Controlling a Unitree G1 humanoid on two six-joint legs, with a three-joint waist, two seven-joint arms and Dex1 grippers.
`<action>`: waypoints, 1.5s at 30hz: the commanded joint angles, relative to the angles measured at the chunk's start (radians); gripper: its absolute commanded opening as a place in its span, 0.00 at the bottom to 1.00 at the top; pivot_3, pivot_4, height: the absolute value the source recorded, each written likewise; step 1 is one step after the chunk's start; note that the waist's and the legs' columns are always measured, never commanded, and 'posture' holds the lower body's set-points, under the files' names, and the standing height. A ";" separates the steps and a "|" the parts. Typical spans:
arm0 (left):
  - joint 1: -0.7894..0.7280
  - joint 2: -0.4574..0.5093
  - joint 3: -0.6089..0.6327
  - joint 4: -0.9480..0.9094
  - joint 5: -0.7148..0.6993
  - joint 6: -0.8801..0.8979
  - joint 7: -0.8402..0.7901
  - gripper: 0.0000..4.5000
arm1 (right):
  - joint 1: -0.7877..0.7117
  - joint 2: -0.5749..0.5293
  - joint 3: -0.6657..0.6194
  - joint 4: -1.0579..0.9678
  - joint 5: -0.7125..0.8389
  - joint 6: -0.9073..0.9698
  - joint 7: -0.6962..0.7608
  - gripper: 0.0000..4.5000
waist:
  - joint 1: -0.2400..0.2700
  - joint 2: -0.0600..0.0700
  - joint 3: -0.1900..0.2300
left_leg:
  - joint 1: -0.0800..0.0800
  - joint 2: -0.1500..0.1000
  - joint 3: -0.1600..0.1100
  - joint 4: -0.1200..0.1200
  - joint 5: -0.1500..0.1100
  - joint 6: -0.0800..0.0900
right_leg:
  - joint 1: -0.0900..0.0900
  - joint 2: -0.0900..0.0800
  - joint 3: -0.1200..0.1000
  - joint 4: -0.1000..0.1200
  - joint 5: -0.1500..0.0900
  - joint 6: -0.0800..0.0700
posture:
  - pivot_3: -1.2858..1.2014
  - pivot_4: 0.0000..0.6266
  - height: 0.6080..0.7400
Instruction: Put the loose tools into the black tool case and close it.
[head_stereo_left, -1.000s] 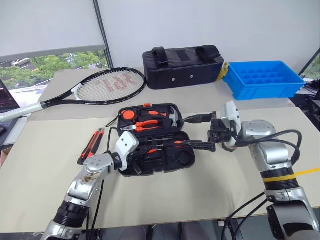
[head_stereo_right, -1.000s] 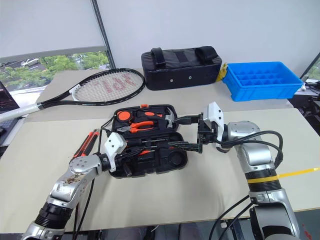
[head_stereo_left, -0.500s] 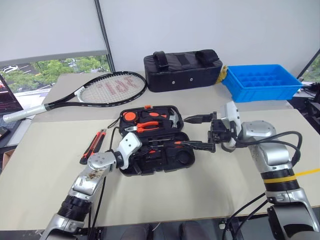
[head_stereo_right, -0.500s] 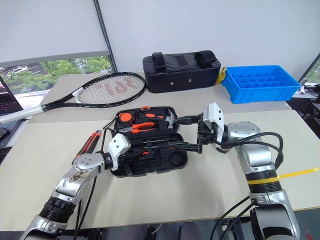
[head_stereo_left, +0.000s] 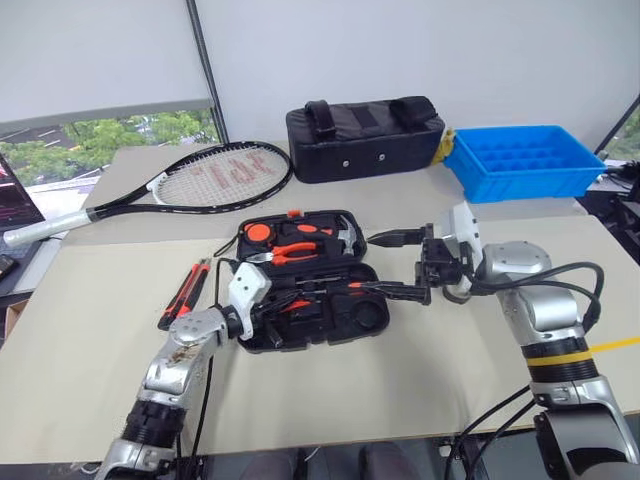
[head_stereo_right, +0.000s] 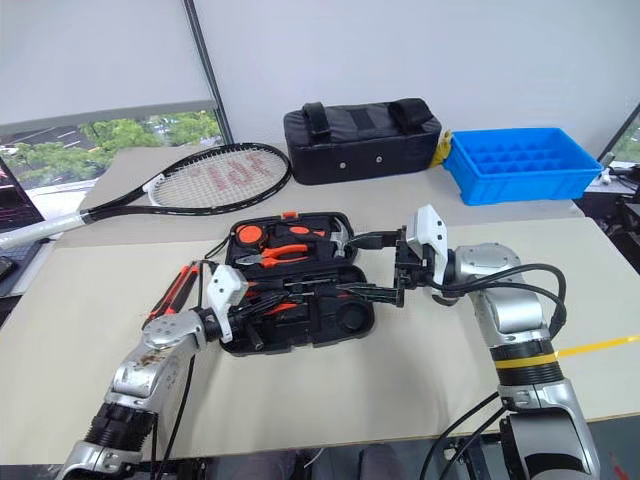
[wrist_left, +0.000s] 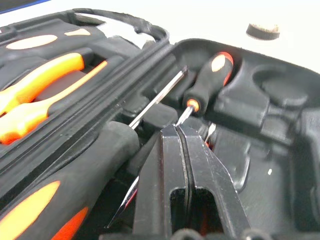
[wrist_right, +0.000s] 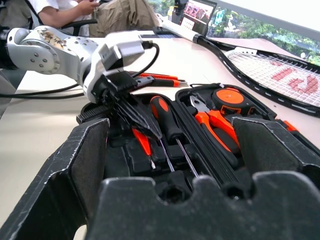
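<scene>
Left gripper (wrist_left: 182, 131), fingers pressed together and empty, has drawn back slightly toward the near-left edge of the black moulded-plastic tool case (head_stereo_left: 335, 318). Orange-and-black screwdriver (wrist_left: 207, 80) seated just ahead. Orange-black utility knife (head_stereo_left: 186, 291) remains outside, leftward. Right gripper (head_stereo_left: 385, 264) spread wide.

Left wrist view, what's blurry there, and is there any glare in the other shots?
Left wrist view: the shut left claw and the small screwdriver beyond it look fairly sharp, while the big handle nearest the lens is soft. Right wrist view: the open right claw's fingers loom large and blurred, and the racket looks washed out by daylight. Eye views: even light, soft shadows.
</scene>
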 joint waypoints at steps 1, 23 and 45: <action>-0.015 0.022 0.144 -0.101 -0.066 0.062 0.111 0.17 | -0.043 0.014 -0.021 -0.003 0.032 0.004 0.011 1.00 | -0.001 0.000 0.000 | 0.000 0.000 0.000 0.000 0.001 -0.002 | 0.000 0.000 0.000 0.000 0.000 0.000 | 0.52 0.24 1.00; 0.101 0.168 0.297 0.018 -0.037 0.356 0.284 0.99 | -0.107 0.050 -0.013 0.037 0.021 0.018 0.044 1.00 | -0.002 -0.002 0.001 | 0.000 0.000 -0.001 -0.001 -0.002 0.000 | 0.000 0.000 -0.001 -0.002 0.000 0.000 | 0.52 0.24 1.00; -0.034 0.327 0.004 -0.271 -0.134 0.189 -0.204 0.39 | -0.082 -0.006 -0.023 0.092 -0.028 -0.050 0.061 1.00 | -0.004 -0.004 0.002 | -0.001 -0.001 -0.001 -0.001 -0.002 -0.002 | 0.000 -0.001 -0.001 -0.003 0.001 0.001 | 0.52 0.24 1.00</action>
